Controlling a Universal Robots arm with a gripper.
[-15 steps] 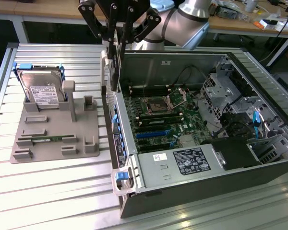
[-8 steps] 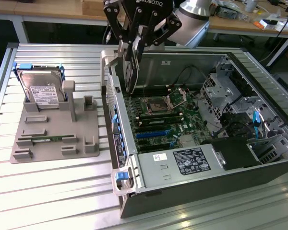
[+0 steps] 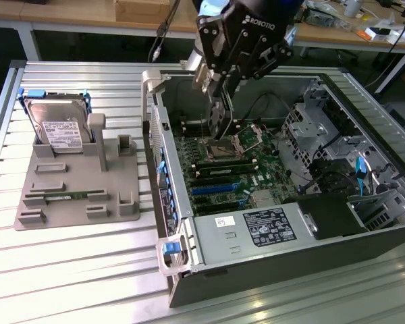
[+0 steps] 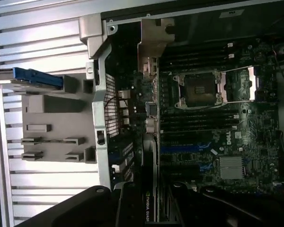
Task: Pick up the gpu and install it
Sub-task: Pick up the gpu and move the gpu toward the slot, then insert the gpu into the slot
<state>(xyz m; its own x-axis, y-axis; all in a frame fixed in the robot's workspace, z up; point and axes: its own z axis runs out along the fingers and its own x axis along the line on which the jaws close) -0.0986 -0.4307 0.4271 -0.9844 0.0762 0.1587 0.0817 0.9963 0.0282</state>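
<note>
Black Robotiq gripper (image 3: 221, 91) sits at 12 o'clock in the exterior view, over the open PC case (image 3: 277, 270). Jaws are clamped on the gpu (image 3: 218, 125). The card hangs on edge with its long axis near level. Its lower edge is down inside the case, just beside the CPU socket (image 3: 246, 142) on the socket's 9 o'clock side. Can't tell whether that edge touches the motherboard (image 3: 256, 181) or hovers just off it.

Blue expansion slots (image 3: 212, 187) lie toward 6 o'clock from the card, apart from it. The card is not seated in any of them.

Wrist view: gpu (image 4: 149, 189) is seen edge-on between the dark fingers (image 4: 128, 208) of the gripper (image 4: 151, 210), with NVIDIA lettering on the near edge. Beyond it are the motherboard (image 4: 227, 123), the socket (image 4: 201, 89) and the blue slots (image 4: 184, 149).

A white-labelled power supply (image 3: 266, 226) sits at the case's 6 o'clock side.

The slatted aluminium desk (image 3: 74, 277) carries a grey fixture (image 3: 77, 175) at 9 o'clock of the exterior view, well apart from the card. A hard drive (image 3: 57, 128) stands upright at the fixture's 12 o'clock end. A green memory stick (image 3: 67, 196) lies flat in a slot nearer its 6 o'clock edge.
</note>
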